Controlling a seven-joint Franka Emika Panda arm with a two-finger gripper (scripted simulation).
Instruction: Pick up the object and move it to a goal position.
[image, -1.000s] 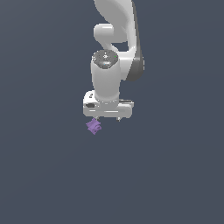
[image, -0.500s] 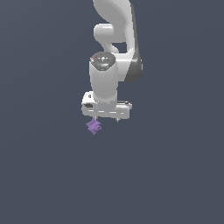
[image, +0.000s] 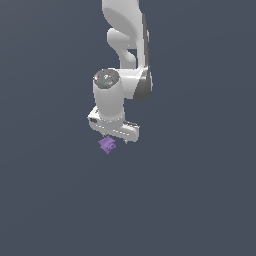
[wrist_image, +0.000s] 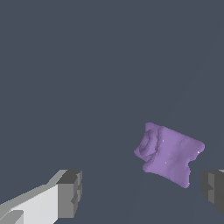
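Exterior view shows the white Panda arm (image: 125, 45) coming down from the top edge, bending at a rounded joint and ending in a vertical wrist cylinder whose grey cap faces the camera. Below the wrist sits the wide white hand of the gripper (image: 116, 139), its body running slantwise, lower toward the exterior view's right. Short fingers poke down from its underside.

Just beneath the hand, toward the exterior view's left end of it, lies the object (image: 107, 145), a small light-purple notched block. From this view I cannot tell whether the fingers touch it.

Wrist view is clearer. The two dark grey fingertips (wrist_image: 70, 193) stand far apart, so the jaws are spread wide with nothing clamped. The object (wrist_image: 169, 154) lies between them but off-centre, close to one fingertip and well apart from the other. It has a rounded knob on one end and a pinched waist.

The surface (image: 190, 200) is a plain, even slate-grey plane that fills both views. No edge, wall or horizon can be made out.
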